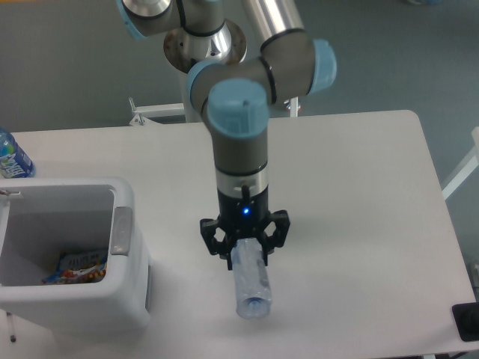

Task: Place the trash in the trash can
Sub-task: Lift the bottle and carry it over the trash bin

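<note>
The crushed bottle (251,286) is held clamped at one end in the gripper (245,250), above the table (359,187). The hanging bottle could be knocked loose against the trash can (123,239) rim if carried low.

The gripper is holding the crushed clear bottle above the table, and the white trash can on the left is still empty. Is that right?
Not quite. The gripper does hold the crushed clear bottle above the table, but the white trash can is not empty: the camera view shows the blue-and-yellow snack packet lying at its bottom.
</note>
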Controlling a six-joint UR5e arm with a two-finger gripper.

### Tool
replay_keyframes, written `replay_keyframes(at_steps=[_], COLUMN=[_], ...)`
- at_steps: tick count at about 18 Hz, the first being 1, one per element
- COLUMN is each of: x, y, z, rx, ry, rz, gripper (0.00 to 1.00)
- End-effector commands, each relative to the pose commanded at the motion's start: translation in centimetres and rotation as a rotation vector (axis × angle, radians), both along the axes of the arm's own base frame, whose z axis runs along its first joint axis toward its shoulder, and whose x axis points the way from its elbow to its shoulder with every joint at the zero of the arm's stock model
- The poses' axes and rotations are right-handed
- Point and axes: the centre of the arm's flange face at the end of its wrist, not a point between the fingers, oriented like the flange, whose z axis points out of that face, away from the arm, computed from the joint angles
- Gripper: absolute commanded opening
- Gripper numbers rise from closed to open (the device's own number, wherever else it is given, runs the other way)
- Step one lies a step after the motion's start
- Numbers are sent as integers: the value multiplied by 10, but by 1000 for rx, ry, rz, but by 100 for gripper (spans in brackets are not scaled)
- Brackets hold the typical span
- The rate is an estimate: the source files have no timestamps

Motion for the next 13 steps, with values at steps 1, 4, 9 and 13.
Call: replay_keyframes(at_steps=[1, 4, 9, 13], x=[-6, -20, -7, 18], y=[-2, -6, -4, 3], z=[13, 43, 79, 101], rx=[42, 146, 227, 261], ry=[-4, -8, 66, 91], rz=[-5, -32, -62, -105], gripper=[61, 60, 60, 60])
